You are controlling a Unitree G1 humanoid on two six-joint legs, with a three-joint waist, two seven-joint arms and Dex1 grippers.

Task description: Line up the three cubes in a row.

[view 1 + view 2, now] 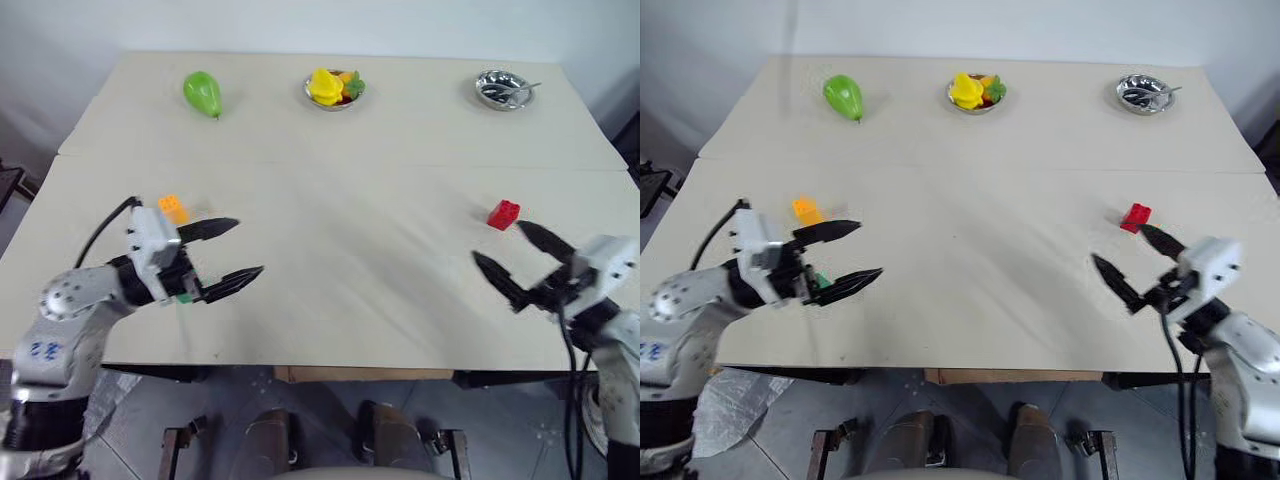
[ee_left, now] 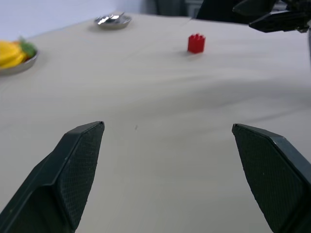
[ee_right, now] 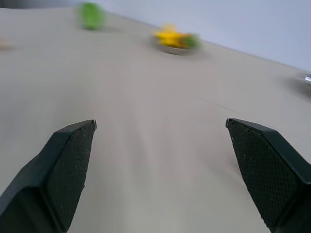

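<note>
- The left gripper (image 1: 238,249) hovers over the near left part of the table (image 1: 350,260), at about 8 o'clock from the table's middle; its two black fingers are spread wide with nothing between them, pointing toward the table's centre.
- A small bit of the green cube (image 1: 185,297) shows just beneath the left gripper's body, mostly hidden by it, so how it lies cannot be told.
- The right gripper (image 1: 498,246) hovers over the near right part of the table, at about 4 o'clock from the middle; its fingers also stand wide apart and empty.
- The orange cube (image 1: 173,207) sits on the table just beyond the left gripper, at about 11 o'clock from its upper finger, near but apart from it.
- The red cube (image 1: 503,214) stands upright on the right side of the table, at about 12 o'clock from the right gripper and close to its far finger; the left wrist view shows its studded top.
- The three cubes are not in a row: orange and green lie at the left, red well apart at the right.
- Along the far edge lie a green pear (image 1: 202,93) at 11 o'clock, a small dish of yellow toy fruit (image 1: 333,88) at 12 o'clock, and a metal dish (image 1: 504,90) at 1 o'clock.
</note>
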